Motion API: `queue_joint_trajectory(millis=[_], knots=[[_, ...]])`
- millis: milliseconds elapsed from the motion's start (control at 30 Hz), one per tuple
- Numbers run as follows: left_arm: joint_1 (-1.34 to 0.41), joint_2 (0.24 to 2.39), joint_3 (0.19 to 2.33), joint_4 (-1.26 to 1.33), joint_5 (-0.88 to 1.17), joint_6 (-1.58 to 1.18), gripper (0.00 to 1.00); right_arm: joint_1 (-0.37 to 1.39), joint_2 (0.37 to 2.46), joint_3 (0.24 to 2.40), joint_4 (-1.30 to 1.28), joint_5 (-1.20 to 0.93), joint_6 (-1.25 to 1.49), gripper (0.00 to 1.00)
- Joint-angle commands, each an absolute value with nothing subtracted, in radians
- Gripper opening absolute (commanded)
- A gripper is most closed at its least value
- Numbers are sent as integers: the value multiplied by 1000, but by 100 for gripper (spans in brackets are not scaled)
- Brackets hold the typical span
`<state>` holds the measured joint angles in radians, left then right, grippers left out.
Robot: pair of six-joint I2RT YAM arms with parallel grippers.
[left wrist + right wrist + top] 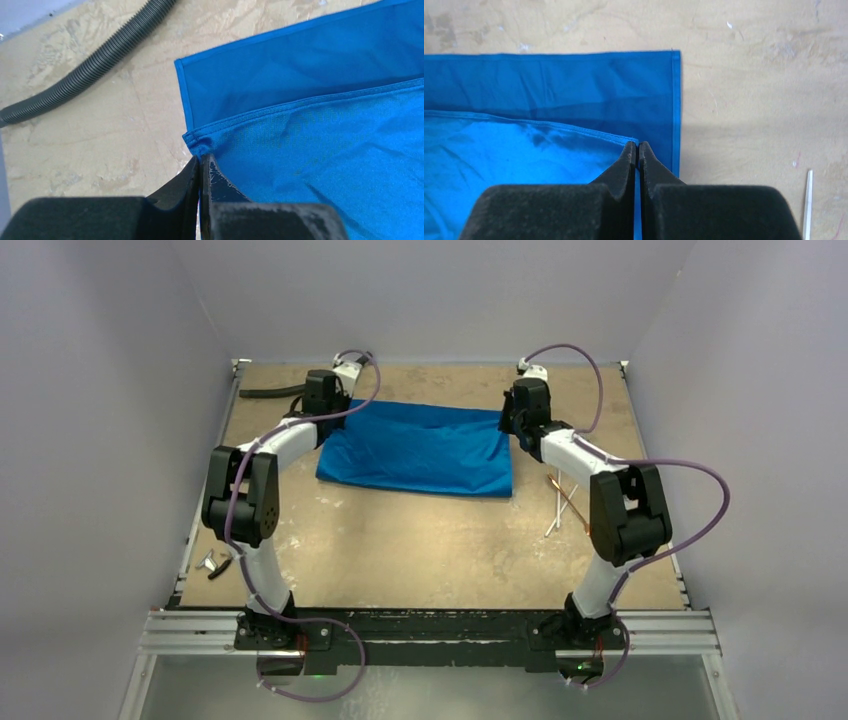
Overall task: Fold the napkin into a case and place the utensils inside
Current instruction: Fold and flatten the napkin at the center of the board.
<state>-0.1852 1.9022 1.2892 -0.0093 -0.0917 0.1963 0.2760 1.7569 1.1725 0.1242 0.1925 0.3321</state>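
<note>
Now both end effectors (201, 160) (638, 146) pinch napkin (420, 445) corners.

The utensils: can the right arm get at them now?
Probably not yet: the right end effector is shut on the napkin. The utensils lie uncovered beside that arm, so releasing should free it.

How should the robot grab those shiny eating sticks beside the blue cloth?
Probably from straight above, jaws across the thin shaft. The utensils lie flat on the table and seem to cross around their middles, so the near ends, where they fan apart, look easiest to take one at a time. Which end is the handle is too small to tell.
</note>
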Motion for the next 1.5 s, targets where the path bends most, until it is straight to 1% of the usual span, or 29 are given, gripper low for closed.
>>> queue_joint_trajectory(millis=[0,367,633,1100,1200,1233,1267,1300,1333,1367,1400,1467], knots=[[-187,1883,1335,65,-130,181,0,261,1791,1255,160,218,307,0],[-187,2037,1462,94,-191,190,0,226,1974,1423,163,221,300,0],[-191,2139,1514,107,-209,181,0,203,2045,1451,183,210,296,0],[-206,2161,1511,160,-278,196,0,197,2113,1522,192,217,277,0],[-217,2175,1517,154,-303,207,9,197,2132,1539,182,219,278,0],[-219,2173,1516,156,-312,208,12,197,2140,1545,179,219,277,3],[-220,2170,1513,159,-317,207,17,197,2147,1551,171,223,278,10],[-220,2165,1511,160,-315,207,23,197,2154,1562,160,230,279,22],[-219,2158,1512,159,-318,207,27,196,2163,1577,144,241,281,34],[-220,2149,1514,157,-319,205,28,197,2171,1593,131,247,281,44],[-219,2139,1516,152,-321,203,28,197,2175,1607,123,248,278,49],[-220,2119,1523,140,-328,200,33,197,2170,1617,119,258,276,60]])
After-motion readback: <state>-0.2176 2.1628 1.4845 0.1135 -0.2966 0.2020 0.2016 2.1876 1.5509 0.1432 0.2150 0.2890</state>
